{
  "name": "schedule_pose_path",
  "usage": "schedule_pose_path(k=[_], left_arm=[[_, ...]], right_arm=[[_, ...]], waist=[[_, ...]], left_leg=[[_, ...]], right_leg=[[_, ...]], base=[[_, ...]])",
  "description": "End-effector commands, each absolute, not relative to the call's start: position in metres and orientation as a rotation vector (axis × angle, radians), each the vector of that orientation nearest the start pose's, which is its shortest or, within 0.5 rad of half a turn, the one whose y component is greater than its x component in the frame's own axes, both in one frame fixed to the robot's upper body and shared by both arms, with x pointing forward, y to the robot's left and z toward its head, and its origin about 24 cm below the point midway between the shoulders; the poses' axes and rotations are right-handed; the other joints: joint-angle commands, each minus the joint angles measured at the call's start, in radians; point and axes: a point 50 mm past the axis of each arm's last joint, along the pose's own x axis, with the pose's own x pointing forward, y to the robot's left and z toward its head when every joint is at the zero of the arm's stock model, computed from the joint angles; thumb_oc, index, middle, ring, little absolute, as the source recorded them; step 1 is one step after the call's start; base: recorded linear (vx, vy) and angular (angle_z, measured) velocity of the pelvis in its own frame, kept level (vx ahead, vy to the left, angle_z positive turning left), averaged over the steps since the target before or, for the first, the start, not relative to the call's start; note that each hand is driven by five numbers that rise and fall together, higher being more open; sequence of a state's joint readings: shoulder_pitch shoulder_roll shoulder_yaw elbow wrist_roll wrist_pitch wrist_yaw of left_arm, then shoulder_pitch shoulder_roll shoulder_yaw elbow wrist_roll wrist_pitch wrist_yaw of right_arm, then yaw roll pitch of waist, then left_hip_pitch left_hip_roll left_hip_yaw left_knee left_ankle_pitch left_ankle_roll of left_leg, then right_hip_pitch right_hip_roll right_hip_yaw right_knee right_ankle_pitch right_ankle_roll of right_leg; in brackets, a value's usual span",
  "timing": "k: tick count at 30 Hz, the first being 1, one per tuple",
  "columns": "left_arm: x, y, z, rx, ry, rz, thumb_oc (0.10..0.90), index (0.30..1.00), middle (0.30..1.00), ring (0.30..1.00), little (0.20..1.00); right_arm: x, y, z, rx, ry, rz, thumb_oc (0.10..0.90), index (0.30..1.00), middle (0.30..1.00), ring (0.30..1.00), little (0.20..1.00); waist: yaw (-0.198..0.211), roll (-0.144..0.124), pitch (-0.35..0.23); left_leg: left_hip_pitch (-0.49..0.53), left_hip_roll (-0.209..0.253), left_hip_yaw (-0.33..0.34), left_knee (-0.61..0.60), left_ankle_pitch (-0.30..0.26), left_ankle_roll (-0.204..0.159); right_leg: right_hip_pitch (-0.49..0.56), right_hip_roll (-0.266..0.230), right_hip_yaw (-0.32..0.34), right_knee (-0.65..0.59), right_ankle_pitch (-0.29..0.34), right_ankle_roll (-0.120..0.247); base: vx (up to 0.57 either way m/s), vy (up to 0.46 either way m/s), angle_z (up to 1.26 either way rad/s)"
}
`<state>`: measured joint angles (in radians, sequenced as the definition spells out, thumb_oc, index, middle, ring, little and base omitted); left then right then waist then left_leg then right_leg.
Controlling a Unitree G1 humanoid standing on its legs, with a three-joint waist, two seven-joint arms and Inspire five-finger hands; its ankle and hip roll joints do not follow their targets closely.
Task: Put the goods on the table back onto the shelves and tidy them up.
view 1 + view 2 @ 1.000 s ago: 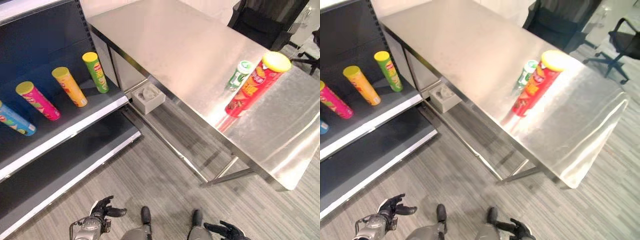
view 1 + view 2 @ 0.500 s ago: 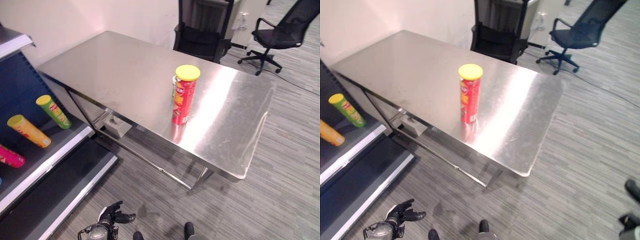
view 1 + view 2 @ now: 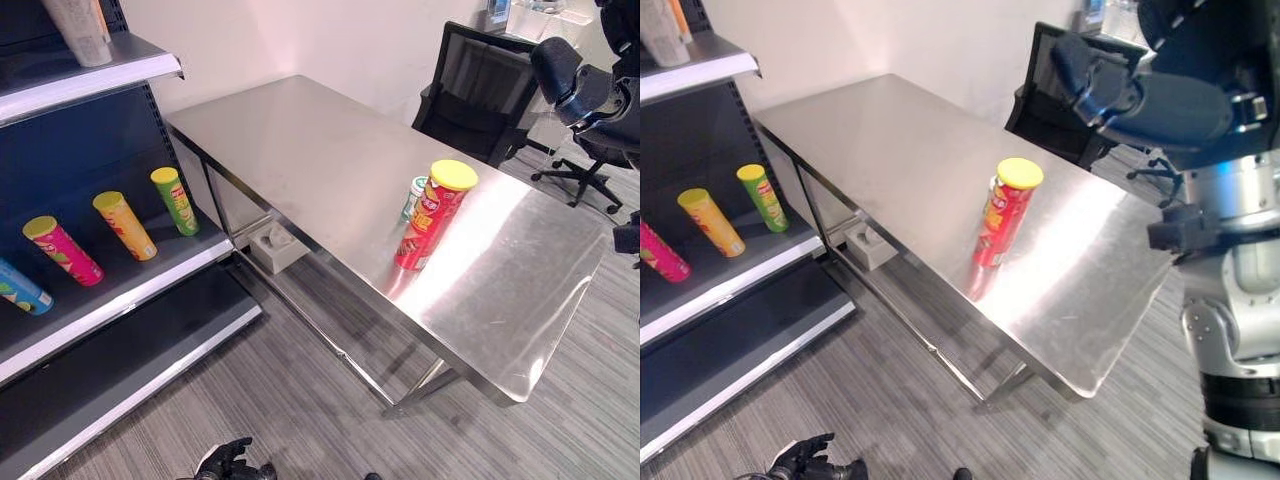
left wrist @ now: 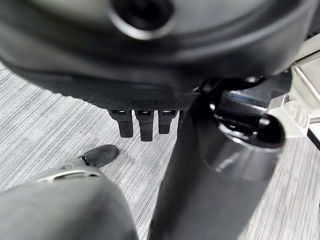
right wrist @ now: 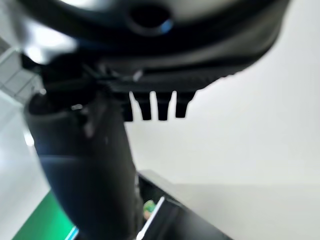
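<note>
A tall red can with a yellow lid [image 3: 430, 218] stands upright on the steel table [image 3: 300, 150], towards its right end. A smaller green can [image 3: 416, 196] stands close behind it, half hidden. On the middle shelf [image 3: 150, 285] at the left stand a green [image 3: 175, 200], an orange [image 3: 125, 225], a pink [image 3: 62, 250] and a blue can [image 3: 18, 287]. My left hand [image 3: 228, 460] hangs low above the floor, its fingers [image 4: 145, 125] relaxed and empty. My right hand [image 3: 1090, 70] is raised high beyond the table's far right, its fingers [image 5: 152, 107] straight, holding nothing.
A black office chair [image 3: 470, 95] stands behind the table, by the wall. A grey box [image 3: 275, 245] sits on the floor under the table next to the shelf. The upper shelf [image 3: 90, 75] carries a pale container [image 3: 80, 25]. A lower shelf [image 3: 110, 370] lies near the floor.
The camera has swung, so the whole picture has shifted. My right arm has risen into view at the upper right. The cans stand as before.
</note>
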<state>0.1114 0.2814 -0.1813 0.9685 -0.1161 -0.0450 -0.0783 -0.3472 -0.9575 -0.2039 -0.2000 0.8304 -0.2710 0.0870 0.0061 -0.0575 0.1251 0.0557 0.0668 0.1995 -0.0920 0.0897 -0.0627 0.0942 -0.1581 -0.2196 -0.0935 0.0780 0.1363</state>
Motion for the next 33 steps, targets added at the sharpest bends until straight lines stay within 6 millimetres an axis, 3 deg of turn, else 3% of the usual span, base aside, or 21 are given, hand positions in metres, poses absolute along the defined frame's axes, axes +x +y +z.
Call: schedule_pose_path(k=[1, 7, 15, 19, 33], left_arm=[[0.126, 0.231, -0.140, 0.209, 0.962, -0.054, 0.800, 0.900, 0.900, 0.900, 0.900], [0.121, 0.236, -0.140, 0.205, 0.967, -0.035, 0.800, 0.900, 0.900, 0.900, 0.900], [0.125, 0.232, -0.139, 0.207, 0.957, -0.058, 0.800, 0.900, 0.900, 0.900, 0.900], [0.124, 0.233, -0.139, 0.205, 0.958, -0.058, 0.800, 0.900, 0.900, 0.900, 0.900], [0.120, 0.232, -0.141, 0.207, 0.980, -0.057, 0.800, 0.900, 0.900, 0.900, 0.900]], right_arm=[[0.232, -0.277, 0.326, -0.239, -0.997, 0.132, 0.800, 0.900, 0.900, 0.900, 0.900], [0.241, -0.285, 0.315, -0.374, -0.852, 0.121, 0.800, 0.900, 0.900, 0.900, 0.900], [0.270, -0.291, 0.272, -0.435, -0.600, 0.109, 0.800, 0.900, 0.900, 0.900, 0.900], [0.279, -0.287, 0.259, -0.426, -0.537, 0.146, 0.800, 0.900, 0.900, 0.900, 0.900], [0.289, -0.292, 0.259, -0.410, -0.544, 0.065, 0.800, 0.900, 0.900, 0.900, 0.900]], waist=[[0.010, 0.003, -0.022], [0.020, -0.002, -0.024], [0.032, -0.001, -0.020], [0.041, -0.002, -0.018], [0.053, -0.007, -0.015]], left_leg=[[0.045, 0.053, -0.001, 0.005, -0.113, -0.047], [0.038, 0.047, -0.018, 0.005, -0.110, -0.047], [0.039, 0.044, -0.030, 0.005, -0.108, -0.045], [0.039, 0.043, -0.034, 0.005, -0.106, -0.046], [0.035, 0.043, -0.047, 0.005, -0.107, -0.046]], right_leg=[[0.018, -0.061, -0.031, 0.006, -0.032, 0.093], [0.027, -0.069, -0.048, 0.006, -0.031, 0.093], [0.036, -0.076, -0.063, 0.006, -0.031, 0.093], [0.038, -0.076, -0.066, 0.006, -0.032, 0.091], [0.044, -0.076, -0.082, 0.006, -0.035, 0.090]], base=[[0.01, 0.000, 0.13], [0.00, -0.006, 0.10], [0.00, -0.001, 0.02], [0.00, -0.008, 0.10], [0.01, -0.004, 0.05]])
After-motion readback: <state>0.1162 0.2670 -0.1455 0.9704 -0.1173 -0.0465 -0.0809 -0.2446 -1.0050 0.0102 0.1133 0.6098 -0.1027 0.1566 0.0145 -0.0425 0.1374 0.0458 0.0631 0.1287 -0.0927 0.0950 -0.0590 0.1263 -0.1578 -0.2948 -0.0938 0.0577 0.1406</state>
